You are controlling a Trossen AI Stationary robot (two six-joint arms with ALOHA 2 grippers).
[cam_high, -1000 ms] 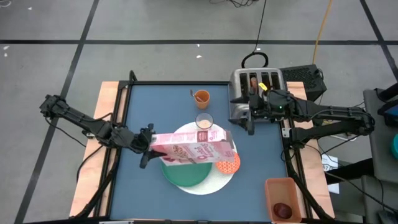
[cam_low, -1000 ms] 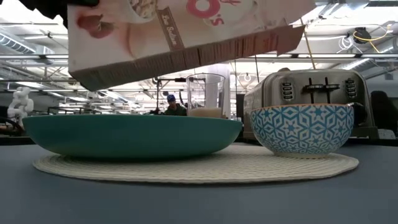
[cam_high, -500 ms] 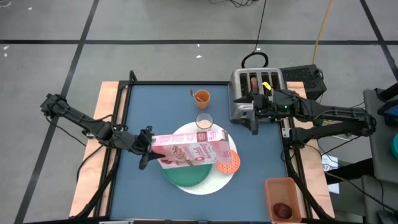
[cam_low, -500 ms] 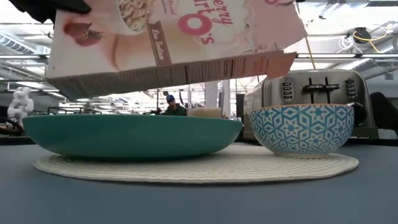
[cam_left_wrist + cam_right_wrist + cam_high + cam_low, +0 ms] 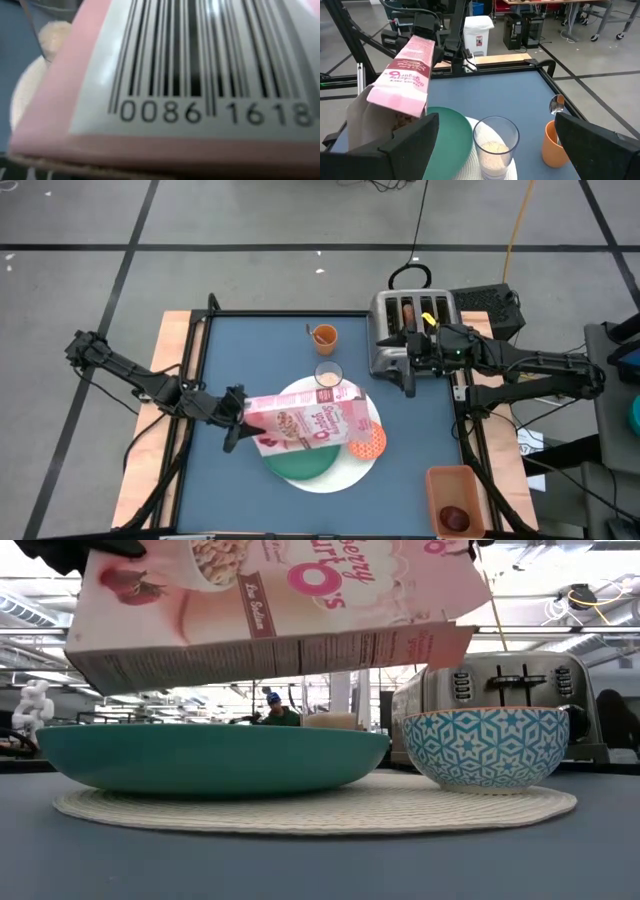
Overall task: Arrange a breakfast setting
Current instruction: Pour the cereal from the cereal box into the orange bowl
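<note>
My left gripper (image 5: 237, 420) is shut on the pink cereal box (image 5: 305, 423), which hangs lengthwise above the green plate (image 5: 300, 463). The plate rests on the white round mat (image 5: 340, 475). The small orange patterned bowl (image 5: 367, 442) stands on the mat's right part, just beyond the box's open end (image 5: 395, 107). The milk glass (image 5: 328, 375) stands at the mat's far edge. The orange cup (image 5: 323, 336), with the metal spoon (image 5: 556, 105) in it, stands farther back. My right gripper (image 5: 496, 125) is open and empty beside the silver toaster (image 5: 412, 330). The dark red fruit (image 5: 455, 518) lies in the orange bin. My left gripper holds the cereal box by its left end (image 5: 250, 418), the end with the barcode (image 5: 200, 65). It comes slanting down from the table's left, along the box. The box fills the wrist view and hides the fingers. The box is lifted clear over the plate, its open end toward the bowl.
The orange bin (image 5: 452, 480) stands at the near right corner. A brown thing sits in a toaster slot (image 5: 407, 310). The blue table top (image 5: 250, 360) shows bare at the far left. A person (image 5: 275, 710) sits in the room beyond the table.
The cereal box has turned in my left gripper, so its printed front shows more from above. Its open right end has come lower and drawn a little toward the table's left. The gripper has stayed at nearly the same spot.
</note>
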